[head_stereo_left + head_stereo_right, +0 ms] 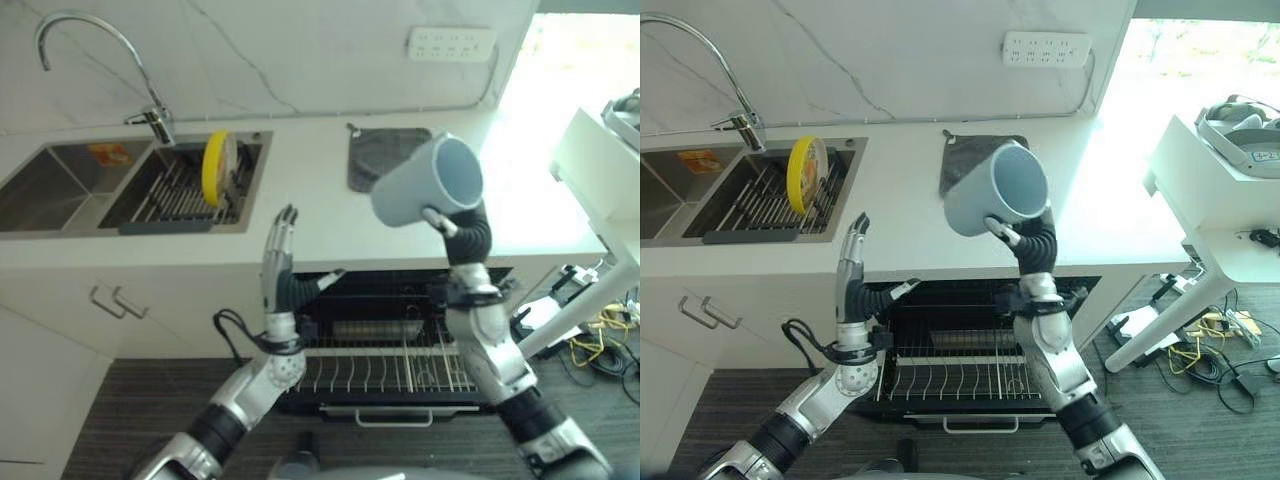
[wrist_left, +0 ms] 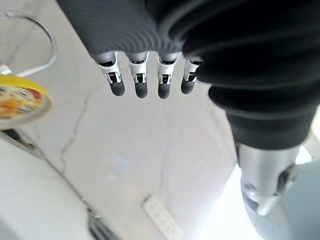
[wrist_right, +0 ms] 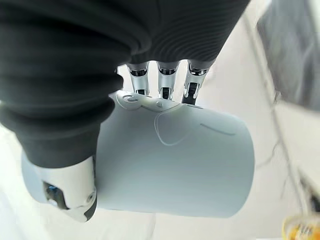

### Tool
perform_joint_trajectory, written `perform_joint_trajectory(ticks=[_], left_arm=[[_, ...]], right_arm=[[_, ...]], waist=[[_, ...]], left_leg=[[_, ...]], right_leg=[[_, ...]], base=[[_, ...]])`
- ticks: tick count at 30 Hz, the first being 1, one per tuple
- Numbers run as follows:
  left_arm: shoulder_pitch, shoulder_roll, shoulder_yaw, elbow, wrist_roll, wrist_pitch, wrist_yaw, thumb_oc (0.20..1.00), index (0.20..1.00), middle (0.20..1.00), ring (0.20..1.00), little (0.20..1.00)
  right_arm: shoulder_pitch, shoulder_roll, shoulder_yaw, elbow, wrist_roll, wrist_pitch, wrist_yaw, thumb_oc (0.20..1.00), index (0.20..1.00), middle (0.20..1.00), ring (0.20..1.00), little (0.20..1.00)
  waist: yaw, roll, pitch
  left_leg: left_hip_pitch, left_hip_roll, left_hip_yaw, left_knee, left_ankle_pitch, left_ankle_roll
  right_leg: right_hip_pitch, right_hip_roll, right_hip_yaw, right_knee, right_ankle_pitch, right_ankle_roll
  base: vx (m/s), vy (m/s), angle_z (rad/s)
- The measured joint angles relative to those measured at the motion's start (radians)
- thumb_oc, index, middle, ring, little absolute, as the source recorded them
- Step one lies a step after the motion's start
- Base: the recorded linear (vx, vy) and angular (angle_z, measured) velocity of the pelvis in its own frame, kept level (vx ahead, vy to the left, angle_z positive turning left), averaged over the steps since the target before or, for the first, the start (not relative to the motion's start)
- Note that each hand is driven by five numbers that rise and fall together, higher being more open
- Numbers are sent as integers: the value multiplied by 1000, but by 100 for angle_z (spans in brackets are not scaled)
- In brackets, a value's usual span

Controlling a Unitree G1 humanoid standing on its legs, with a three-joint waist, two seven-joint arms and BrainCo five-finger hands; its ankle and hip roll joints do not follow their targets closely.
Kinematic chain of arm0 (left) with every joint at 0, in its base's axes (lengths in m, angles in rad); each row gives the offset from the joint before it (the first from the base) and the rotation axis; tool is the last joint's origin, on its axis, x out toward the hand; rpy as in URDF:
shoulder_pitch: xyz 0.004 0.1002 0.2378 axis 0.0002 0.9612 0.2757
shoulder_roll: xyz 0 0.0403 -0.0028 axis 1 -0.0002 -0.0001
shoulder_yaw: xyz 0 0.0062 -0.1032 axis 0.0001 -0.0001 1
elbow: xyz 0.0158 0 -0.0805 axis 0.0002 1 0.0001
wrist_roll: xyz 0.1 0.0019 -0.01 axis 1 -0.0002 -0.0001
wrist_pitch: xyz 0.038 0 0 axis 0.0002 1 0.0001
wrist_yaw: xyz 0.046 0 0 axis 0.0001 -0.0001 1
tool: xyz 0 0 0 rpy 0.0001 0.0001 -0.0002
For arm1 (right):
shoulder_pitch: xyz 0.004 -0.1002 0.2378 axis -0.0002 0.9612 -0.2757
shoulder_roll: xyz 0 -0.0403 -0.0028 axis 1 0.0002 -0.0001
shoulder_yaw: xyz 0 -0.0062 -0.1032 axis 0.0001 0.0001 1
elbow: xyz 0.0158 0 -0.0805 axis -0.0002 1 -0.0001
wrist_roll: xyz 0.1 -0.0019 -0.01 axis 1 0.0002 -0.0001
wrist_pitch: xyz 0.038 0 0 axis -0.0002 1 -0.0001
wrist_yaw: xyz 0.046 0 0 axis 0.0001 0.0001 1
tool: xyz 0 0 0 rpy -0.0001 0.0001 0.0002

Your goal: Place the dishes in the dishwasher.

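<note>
right hand point(image 1: 1025, 240): raised over the counter edge, fingers and thumb curled round the mug; the wrist view has fingers at the handle side, thumb on the wall.
mug point(image 1: 995, 189): pale grey-blue, held up on its side, mouth tilted up and to the right, empty as far as can be seen. Sits above the counter front, in front of the cloth.
left hand point(image 1: 279, 262): held upright in front of the counter edge, fingers straight and together, thumb out to the side, holding nothing. Its fingertips point(image 2: 141, 89) hang free in the wrist view, touching nothing.
plate point(image 1: 215, 165): yellow, standing on edge in the sink rack, well apart from both hands.
sink rack point(image 1: 178, 193): dark wire rack in the right basin, next to the tap base.
sink point(image 1: 50, 185): two steel basins; left basin has an orange item at the back, cannot tell what it is.
tap point(image 1: 90, 60): curved chrome, behind the basins.
cloth point(image 1: 380, 155): dark grey, flat on the counter behind the mug.
counter point(image 1: 310, 200): white, runs from sink to window side.
dishwasher point(image 1: 960, 350): under the counter, open, between the two arms.
dishwasher rack point(image 1: 955, 380): wire rack pulled out, tines upright, no dishes seen in it.
socket strip point(image 1: 1045, 48): white, on the wall above the cloth.
side table point(image 1: 1215, 200): white, right of the counter, headset-like item on top.
</note>
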Motion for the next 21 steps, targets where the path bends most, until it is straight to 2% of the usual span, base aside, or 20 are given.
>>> perform_joint_trajectory(ticks=[3, 4, 5, 7, 10, 12, 15, 21], left_arm=[[65, 21, -6, 1, -162, -14, -308, 1000, 1000, 1000, 1000, 1000], [89, 21, -12, 1, -202, -14, -373, 1000, 1000, 1000, 1000, 1000], [124, 21, -19, 7, -290, -7, -503, 1000, 1000, 1000, 1000, 1000], [154, 30, -45, 28, -399, 24, -658, 1000, 1000, 1000, 1000, 1000], [236, 69, -43, 79, -509, 27, -900, 1000, 1000, 1000, 1000, 1000], [256, 96, -44, 98, -514, 27, -999, 1000, 1000, 1000, 1000, 1000], [232, 110, -41, 99, -515, 26, -1095, 1000, 1000, 1000, 1000, 1000], [157, 109, -40, 142, -515, 30, -1161, 1000, 1000, 1000, 1000, 1000]], right_arm=[[65, -35, -33, -18, -2, 1, 42, 200, 200, 200, 200, 200], [74, -39, -39, -22, -8, 1, 52, 200, 200, 200, 200, 200], [91, -51, -63, -29, -41, 2, 68, 200, 200, 200, 200, 200], [104, -75, -94, -37, -49, 4, 91, 200, 200, 200, 200, 200], [184, -95, -193, -36, -28, 15, 176, 200, 200, 200, 200, 200], [225, -100, -231, -35, 4, 30, 194, 200, 200, 200, 200, 200], [258, -105, -233, -34, 10, 38, 243, 200, 200, 200, 200, 200], [294, -111, -236, -34, 7, 49, 285, 200, 200, 200, 200, 200]], waist=[[-16, 0, 2], [-21, 0, 2], [-30, 1, 4], [-35, 7, 12], [-57, 20, 21], [-91, 32, 27], [-121, 44, 28], [-165, 48, 27]], left_leg=[[-13, -1, 2, 0, 0, 0], [-13, -2, 2, 0, 0, 0], [-13, -2, 5, 0, 0, 0], [-15, 0, 10, 0, 0, 0], [-17, 2, 28, 0, -2, 0], [-21, 2, 31, 0, -2, 0], [-14, 4, 48, 0, -4, 0], [-11, 10, 77, 0, -7, -2]], right_leg=[[-14, -1, 0, 1, 1, 1], [-13, -1, 0, 0, 1, 1], [-17, -1, 4, 0, 1, 1], [-25, -1, 12, 2, 1, 1], [-37, -3, 25, 3, 1, 2], [-44, -3, 29, 4, 3, 5], [-48, -2, 49, 4, 5, 8], [-67, -1, 77, 8, 7, 9]], base=[[-4, 10, 0], [-8, 25, -3], [-17, 48, -5], [-22, 56, -10], [-26, 58, -14], [-24, 49, -8], [-18, 31, -15], [-13, 20, -15]])
